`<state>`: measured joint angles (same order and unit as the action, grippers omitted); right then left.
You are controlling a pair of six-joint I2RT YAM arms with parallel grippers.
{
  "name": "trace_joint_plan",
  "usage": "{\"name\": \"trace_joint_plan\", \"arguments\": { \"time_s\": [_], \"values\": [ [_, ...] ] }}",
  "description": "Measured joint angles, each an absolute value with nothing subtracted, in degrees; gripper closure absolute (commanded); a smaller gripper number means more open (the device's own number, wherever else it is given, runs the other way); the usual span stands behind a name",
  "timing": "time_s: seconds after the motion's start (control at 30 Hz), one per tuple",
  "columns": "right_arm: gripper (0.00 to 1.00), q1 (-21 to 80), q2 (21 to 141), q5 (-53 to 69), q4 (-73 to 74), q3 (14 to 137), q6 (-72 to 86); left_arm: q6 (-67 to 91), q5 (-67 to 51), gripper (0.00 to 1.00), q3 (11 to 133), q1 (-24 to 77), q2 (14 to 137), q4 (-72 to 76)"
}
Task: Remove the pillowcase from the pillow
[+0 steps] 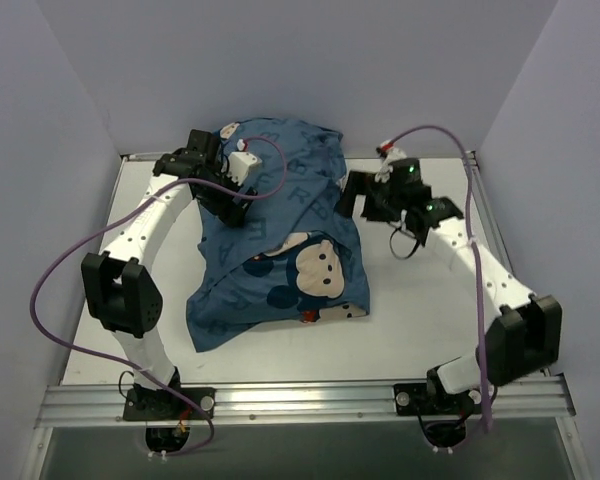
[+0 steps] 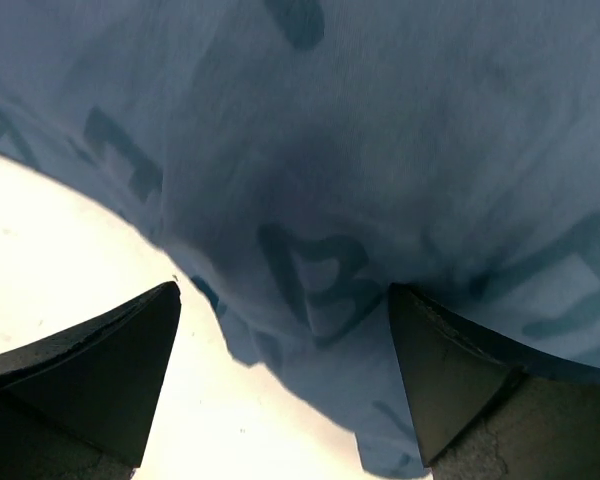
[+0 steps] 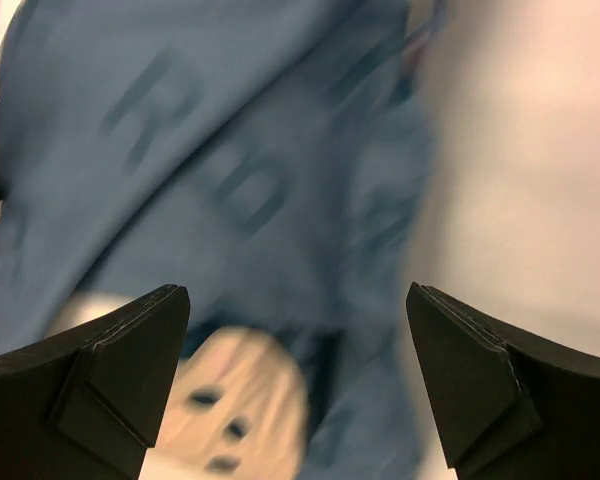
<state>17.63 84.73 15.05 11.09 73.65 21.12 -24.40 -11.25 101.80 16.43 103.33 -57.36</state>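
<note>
The pillowcase (image 1: pixel 280 255) lies rumpled and bulging at the centre of the top view on the table (image 1: pixel 420 320). The left gripper (image 2: pixel 283 287) hangs over its upper-left part with fingers spread wide. The right gripper (image 3: pixel 297 288), at its upper-right edge, is equally wide apart, and neither holds cloth.

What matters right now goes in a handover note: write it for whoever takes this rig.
Left end effector: open, holding nothing, over the far left part of the pillowcase.
Right end effector: open, holding nothing, at its far right edge.
The pillowcase lies bunched in the middle of the table, mouse print up.
Pillow: not visible, probably inside the case.
Done: nothing that shows.
Left: grip the case and pull it off the pillow.
</note>
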Motion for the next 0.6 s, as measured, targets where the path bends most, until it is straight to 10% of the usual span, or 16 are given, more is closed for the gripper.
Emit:
{"name": "trace_joint_plan", "arguments": {
  "time_s": [0.1, 0.17, 0.27, 0.4, 0.6],
  "values": [
    [0.06, 25.1, 78.1, 15.5, 8.6, 63.5, 25.1, -24.1, -12.8, 0.05, 101.7, 16.8, 104.9, -54.6],
    [0.09, 28.0, 76.2, 15.0, 8.3, 57.4, 27.8, -23.3, -13.9, 0.48, 101.5, 16.8, 105.1, -53.2],
    [0.44, 29.7, 75.8, 14.4, 7.8, 51.2, 31.0, -22.3, -16.0, 0.98, 99.2, 16.8, 104.9, -50.9],
    [1.0, 28.5, 78.2, 14.8, 6.2, 51.3, 31.2, -22.7, -18.0, 0.98, 90.7, 16.8, 102.2, -46.0],
    [1.0, 20.4, 94.5, 16.8, 8.3, 69.5, 26.3, -24.0, -18.5, 0.98, 76.9, 17.8, 87.5, -42.9]
  ]
}}
